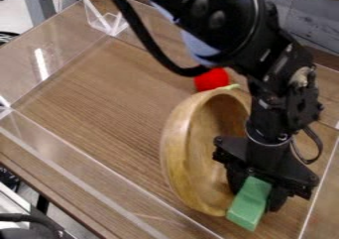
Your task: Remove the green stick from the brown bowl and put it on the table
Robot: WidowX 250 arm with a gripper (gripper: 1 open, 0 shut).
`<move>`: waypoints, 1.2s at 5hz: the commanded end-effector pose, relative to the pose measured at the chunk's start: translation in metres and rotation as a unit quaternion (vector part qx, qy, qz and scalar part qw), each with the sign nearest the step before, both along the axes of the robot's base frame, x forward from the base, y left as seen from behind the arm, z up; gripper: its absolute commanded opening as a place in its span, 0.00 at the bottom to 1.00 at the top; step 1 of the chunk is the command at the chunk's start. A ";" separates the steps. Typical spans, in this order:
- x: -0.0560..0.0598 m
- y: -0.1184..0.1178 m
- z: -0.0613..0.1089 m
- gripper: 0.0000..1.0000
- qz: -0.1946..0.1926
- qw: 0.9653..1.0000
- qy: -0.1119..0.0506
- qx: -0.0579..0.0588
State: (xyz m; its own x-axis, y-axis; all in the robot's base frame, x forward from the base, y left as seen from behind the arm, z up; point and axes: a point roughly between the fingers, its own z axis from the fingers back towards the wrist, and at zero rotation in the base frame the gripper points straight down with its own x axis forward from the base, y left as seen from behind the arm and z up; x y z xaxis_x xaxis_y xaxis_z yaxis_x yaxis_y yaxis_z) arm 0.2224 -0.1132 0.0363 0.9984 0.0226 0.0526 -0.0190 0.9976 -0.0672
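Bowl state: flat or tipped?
Tipped: the bowl stands tilted up on its side, rim raised, next to the gripper holding the green stick.

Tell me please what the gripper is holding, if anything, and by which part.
The gripper holds the green stick by its upper end; the lower end sticks out.

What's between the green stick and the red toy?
In the camera view, part of the dark end effector, then the brown bowl, lie between the green stick and the red toy.
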 end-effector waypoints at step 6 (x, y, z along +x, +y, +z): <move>0.016 0.014 0.005 0.00 0.054 0.998 0.007 0.013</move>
State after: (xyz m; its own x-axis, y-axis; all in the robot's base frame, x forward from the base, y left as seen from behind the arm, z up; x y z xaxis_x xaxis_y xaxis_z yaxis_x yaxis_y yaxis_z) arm 0.2360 -0.1013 0.0374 0.9927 0.1177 0.0261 -0.1168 0.9925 -0.0353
